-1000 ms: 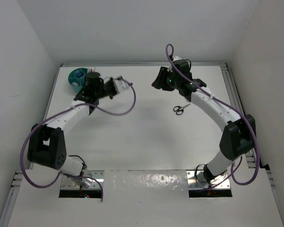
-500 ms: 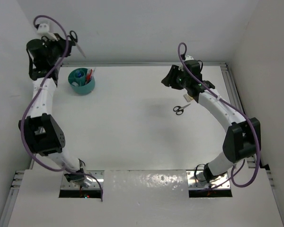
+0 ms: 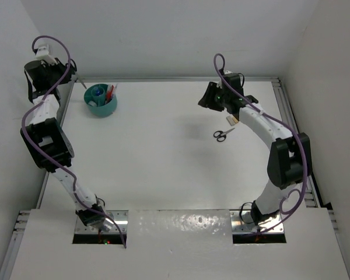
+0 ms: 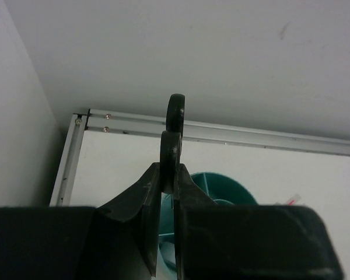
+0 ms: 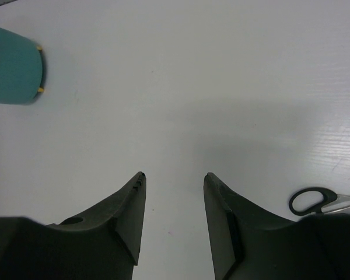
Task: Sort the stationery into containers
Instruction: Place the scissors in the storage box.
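Scissors (image 3: 221, 135) lie on the counter (image 3: 163, 169) beside the right arm, well apart from the teal organiser (image 3: 101, 99) near the far left corner, where the left arm stands hard by the side wall with little room to swing. In the left wrist view, the left claw (image 4: 170, 175) is clamped on a black scissor handle (image 4: 175, 137) above the organiser; released off-centre, it could strike a divider or fall outside. In the right wrist view, the right claw (image 5: 174, 178) gapes empty over open counter.
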